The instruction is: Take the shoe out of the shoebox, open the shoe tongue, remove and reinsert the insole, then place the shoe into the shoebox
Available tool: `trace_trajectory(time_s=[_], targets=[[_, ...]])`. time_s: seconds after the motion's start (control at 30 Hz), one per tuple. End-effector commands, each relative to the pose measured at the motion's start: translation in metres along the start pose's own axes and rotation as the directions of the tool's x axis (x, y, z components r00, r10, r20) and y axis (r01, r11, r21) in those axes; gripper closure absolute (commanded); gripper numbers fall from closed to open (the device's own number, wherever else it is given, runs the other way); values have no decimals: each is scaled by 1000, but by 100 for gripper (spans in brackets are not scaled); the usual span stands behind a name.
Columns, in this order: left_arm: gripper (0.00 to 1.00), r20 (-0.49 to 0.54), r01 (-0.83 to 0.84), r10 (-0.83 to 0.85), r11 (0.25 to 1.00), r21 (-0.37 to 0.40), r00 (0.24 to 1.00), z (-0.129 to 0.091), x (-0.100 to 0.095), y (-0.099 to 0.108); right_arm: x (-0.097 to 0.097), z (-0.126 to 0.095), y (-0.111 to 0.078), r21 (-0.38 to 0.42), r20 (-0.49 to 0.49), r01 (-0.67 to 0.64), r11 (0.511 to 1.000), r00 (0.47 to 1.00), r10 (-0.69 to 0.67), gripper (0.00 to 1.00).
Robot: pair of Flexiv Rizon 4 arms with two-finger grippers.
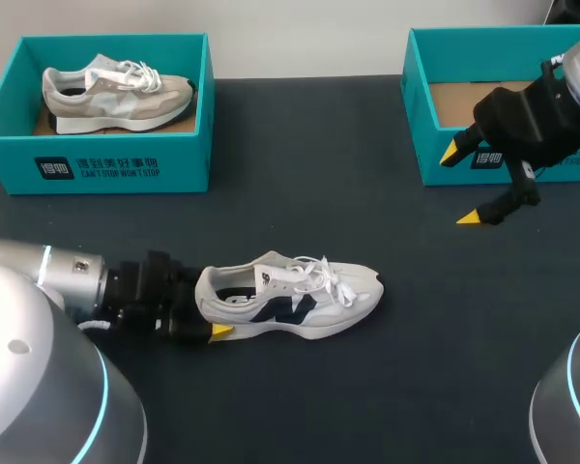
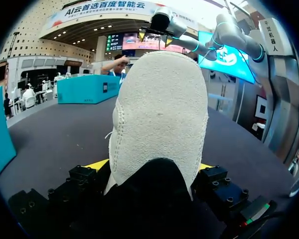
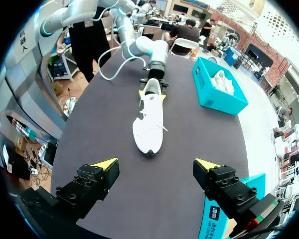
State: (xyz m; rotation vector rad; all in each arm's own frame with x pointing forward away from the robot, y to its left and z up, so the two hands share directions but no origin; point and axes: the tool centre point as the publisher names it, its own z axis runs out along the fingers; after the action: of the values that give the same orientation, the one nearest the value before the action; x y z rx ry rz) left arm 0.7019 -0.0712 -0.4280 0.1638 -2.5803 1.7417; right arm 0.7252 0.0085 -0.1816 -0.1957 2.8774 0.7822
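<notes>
I see a white sneaker (image 1: 295, 300) standing upright on the dark table (image 1: 416, 387), toe pointing to my right, laces loose. My left gripper (image 1: 210, 305) is clenched on its heel; the left wrist view shows a yellow tip pressed against each side of the heel (image 2: 162, 124). My right gripper (image 1: 459, 186) hangs released, fingers spread wide, above the table just in front of an empty teal shoebox (image 1: 435, 159) at the far right. A second teal shoebox (image 1: 116, 164) at the far left holds a grey and beige sneaker (image 1: 116, 95).
</notes>
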Motion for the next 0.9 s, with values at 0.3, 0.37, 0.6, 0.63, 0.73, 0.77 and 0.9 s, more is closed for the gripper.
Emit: trace_trajectory(time_s=[0.3, 0.37, 0.6, 0.63, 0.73, 0.77, 0.9], targets=[[100, 2, 0, 0, 1000, -2, 1000, 6, -5, 6, -8, 0, 46, 144, 60, -161, 977, 986, 153, 0], [100, 2, 0, 0, 1000, -2, 1000, 6, -5, 6, -7, 6, 55, 149, 64, -191, 970, 981, 183, 0], [100, 2, 0, 0, 1000, -2, 1000, 6, -5, 6, -6, 19, 79, 161, 100, -395, 904, 918, 383, 0], [100, 2, 0, 0, 1000, -2, 1000, 6, -5, 6, -6, 22, 81, 157, 119, -427, 890, 903, 412, 0], [100, 2, 0, 0, 1000, -2, 1000, 6, -5, 6, -8, 28, 88, 172, 153, -497, 851, 867, 475, 0], [100, 2, 0, 0, 1000, -2, 1000, 6, -5, 6, -9, 30, 90, 161, 175, -527, 834, 847, 501, 0], [100, 2, 0, 0, 1000, -2, 1000, 6, -5, 6, -5, 38, 103, 167, 252, -662, 731, 745, 618, 0]])
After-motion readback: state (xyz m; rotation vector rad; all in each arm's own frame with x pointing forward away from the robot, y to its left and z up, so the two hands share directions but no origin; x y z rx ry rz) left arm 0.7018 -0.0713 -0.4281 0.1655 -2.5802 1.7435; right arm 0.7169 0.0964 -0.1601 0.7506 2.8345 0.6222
